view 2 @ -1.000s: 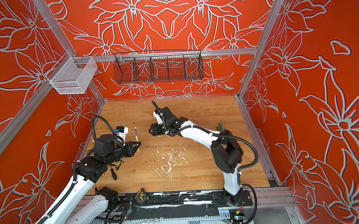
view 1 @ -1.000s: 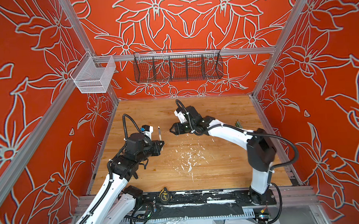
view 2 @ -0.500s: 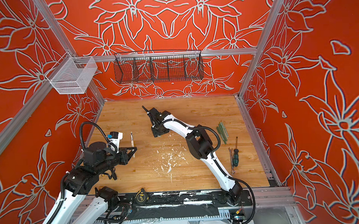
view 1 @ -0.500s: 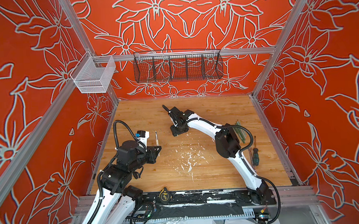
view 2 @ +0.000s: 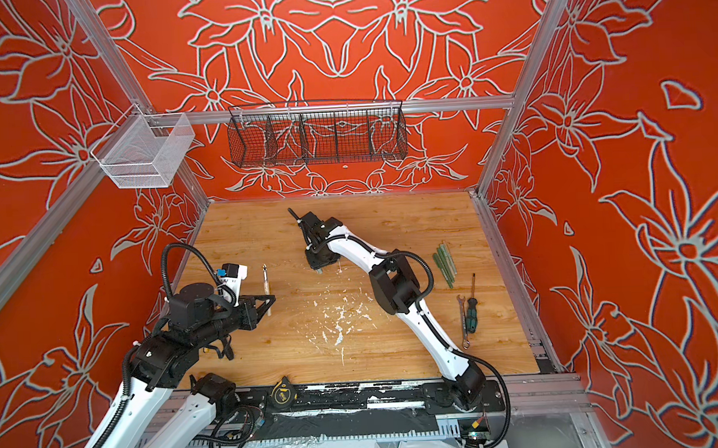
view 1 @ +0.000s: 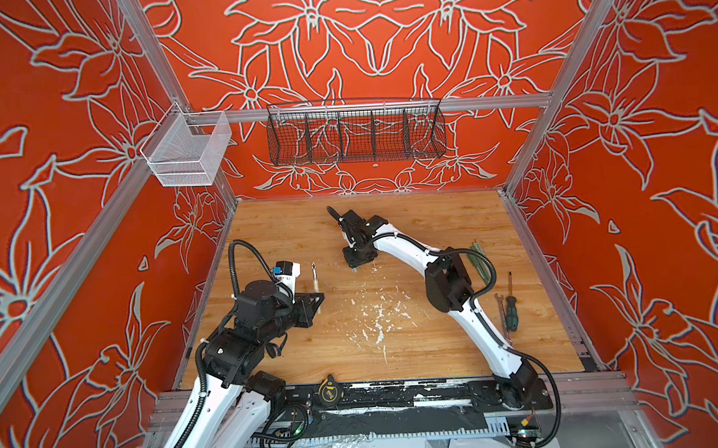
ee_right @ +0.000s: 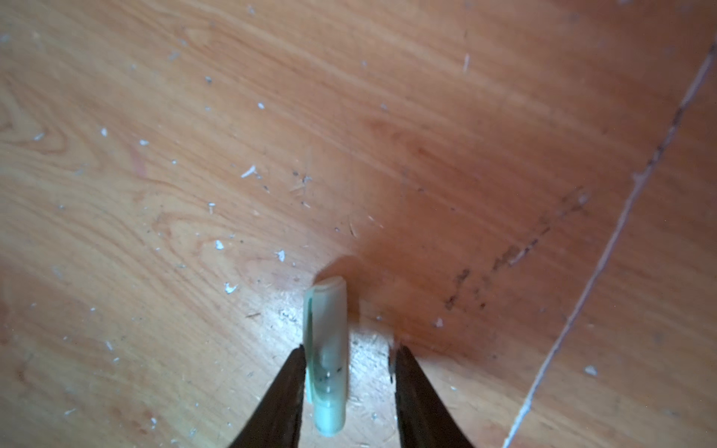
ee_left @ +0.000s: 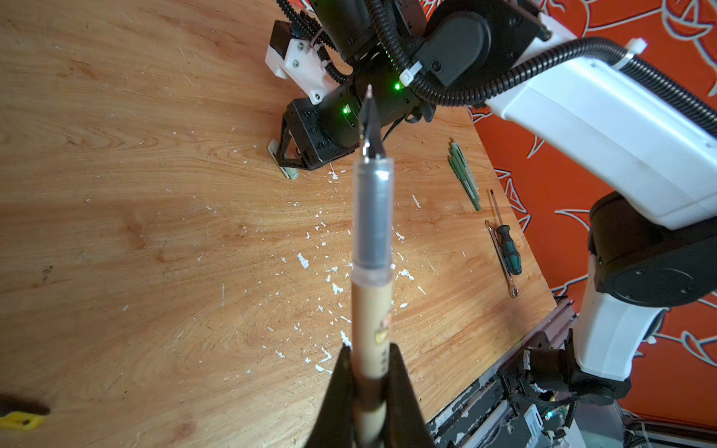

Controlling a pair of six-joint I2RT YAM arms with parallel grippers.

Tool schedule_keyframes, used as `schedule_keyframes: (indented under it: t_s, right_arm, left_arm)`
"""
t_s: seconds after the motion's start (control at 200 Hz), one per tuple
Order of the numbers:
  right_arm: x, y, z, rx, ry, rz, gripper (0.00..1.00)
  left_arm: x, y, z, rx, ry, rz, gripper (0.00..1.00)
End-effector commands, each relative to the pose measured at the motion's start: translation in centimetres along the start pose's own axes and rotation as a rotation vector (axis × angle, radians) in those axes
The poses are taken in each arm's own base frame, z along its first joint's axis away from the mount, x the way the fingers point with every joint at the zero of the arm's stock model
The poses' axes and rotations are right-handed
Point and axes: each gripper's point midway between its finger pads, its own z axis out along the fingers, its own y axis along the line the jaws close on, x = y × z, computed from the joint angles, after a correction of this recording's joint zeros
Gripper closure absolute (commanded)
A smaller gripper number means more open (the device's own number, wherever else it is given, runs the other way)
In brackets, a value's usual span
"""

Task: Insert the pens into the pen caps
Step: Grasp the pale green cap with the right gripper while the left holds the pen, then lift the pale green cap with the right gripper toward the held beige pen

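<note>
Your left gripper is clamped tight on the tan pen. Your right gripper stands partly open astride a pale green cap lying on the wooden table, with one finger touching it.

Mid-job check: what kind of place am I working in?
Probably a purpose-built robot test booth: a metal frame holding red flower-print walls, a wooden tabletop, and a wire basket hung on the back rail.

Pens right on table — screwdriver, wrench nearer
</note>
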Motion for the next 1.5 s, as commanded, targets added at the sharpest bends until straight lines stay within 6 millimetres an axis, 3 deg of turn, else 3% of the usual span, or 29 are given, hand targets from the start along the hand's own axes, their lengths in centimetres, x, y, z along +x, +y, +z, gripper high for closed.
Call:
schedule_keyframes:
  t_s: [0.0,0.295,0.445,0.756,1.031,1.301,1.496]
  right_arm:
    - [0.7,0.0,1.1,-0.019,0.044,0.001,0.67]
    - [1.1,0.2,1.3,-0.038,0.061,0.001,0.78]
    - [1.2,0.0,0.4,-0.023,0.063,-0.009,0.84]
    - [1.7,-1.3,-3.2,-0.037,-0.014,0.027,0.93]
    - [5.2,-4.1,-6.9,-0.050,-0.083,0.121,0.96]
    - [8.1,-6.9,-11.1,-0.125,-0.252,0.296,0.98]
    - [9.1,-7.9,-14.0,-0.242,-0.439,0.471,1.00]
  left_arm:
    - [0.0,-0.1,0.2,0.013,0.004,0.007,1.00]
    - [0.0,-0.2,0.5,0.021,0.009,0.003,1.00]
    - [0.2,-0.3,1.2,0.040,0.021,-0.012,1.00]
    - [0.9,-0.5,3.8,0.107,0.073,-0.050,1.00]
    - [1.7,-2.1,6.7,0.280,0.124,-0.108,1.00]
    - [4.8,-4.9,9.7,0.396,0.221,0.011,1.00]
    - [8.5,-6.9,11.6,0.461,0.342,0.115,1.00]
